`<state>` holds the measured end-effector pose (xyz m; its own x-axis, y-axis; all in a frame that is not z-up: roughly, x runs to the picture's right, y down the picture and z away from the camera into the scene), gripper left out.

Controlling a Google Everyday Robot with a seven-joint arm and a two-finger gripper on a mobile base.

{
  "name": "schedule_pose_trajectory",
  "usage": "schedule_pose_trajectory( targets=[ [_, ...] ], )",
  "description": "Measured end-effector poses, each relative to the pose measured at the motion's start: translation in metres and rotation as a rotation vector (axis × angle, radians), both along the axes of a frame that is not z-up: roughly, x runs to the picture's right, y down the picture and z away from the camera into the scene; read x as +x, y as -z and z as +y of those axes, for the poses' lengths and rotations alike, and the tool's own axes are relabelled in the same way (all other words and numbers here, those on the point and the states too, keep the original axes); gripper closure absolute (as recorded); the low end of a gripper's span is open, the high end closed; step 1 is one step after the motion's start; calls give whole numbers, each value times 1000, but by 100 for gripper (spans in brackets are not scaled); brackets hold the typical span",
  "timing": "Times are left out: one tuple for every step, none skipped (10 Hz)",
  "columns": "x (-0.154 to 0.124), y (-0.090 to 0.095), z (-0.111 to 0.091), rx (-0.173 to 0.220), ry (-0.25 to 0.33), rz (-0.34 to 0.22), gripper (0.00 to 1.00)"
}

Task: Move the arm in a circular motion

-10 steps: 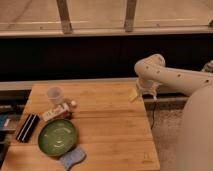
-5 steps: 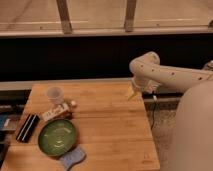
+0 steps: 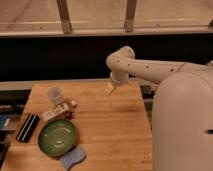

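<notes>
The arm (judged stiff, heavy, nothing to grasp) held its pincer over the far tabletop edge. Whether clenched or released could not be told.

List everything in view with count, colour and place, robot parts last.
table: one, light wood, lower middle of the view
cup: one, pale translucent, upright at the table's far left
packet: one, white with dark print, lying just in front of the cup
small round object: one, pale, right of the packet; too small to identify
flat rectangular object: one, black, table's left edge
plate: one, green, front left of the table
sponge: one, blue, front edge, beside the plate
robot body: one, cream-white, right side
arm: one, cream-white, extends left from the body
gripper: one, pale, below the elbow, over the table's far side
</notes>
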<state>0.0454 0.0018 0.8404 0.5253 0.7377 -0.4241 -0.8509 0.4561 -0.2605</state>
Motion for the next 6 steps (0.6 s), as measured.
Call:
schedule_pose_trajectory(
  targets=[
    [-19, 1, 0, 1, 24, -26, 20],
    [-50, 7, 5, 2, 64, -71, 20],
    [-79, 18, 17, 0, 105, -120, 20],
    [-99, 29, 32, -11, 143, -156, 20],
    [-111, 36, 45, -25, 172, -181, 20],
    [-125, 48, 69, -57, 214, -218, 20]
  ],
)
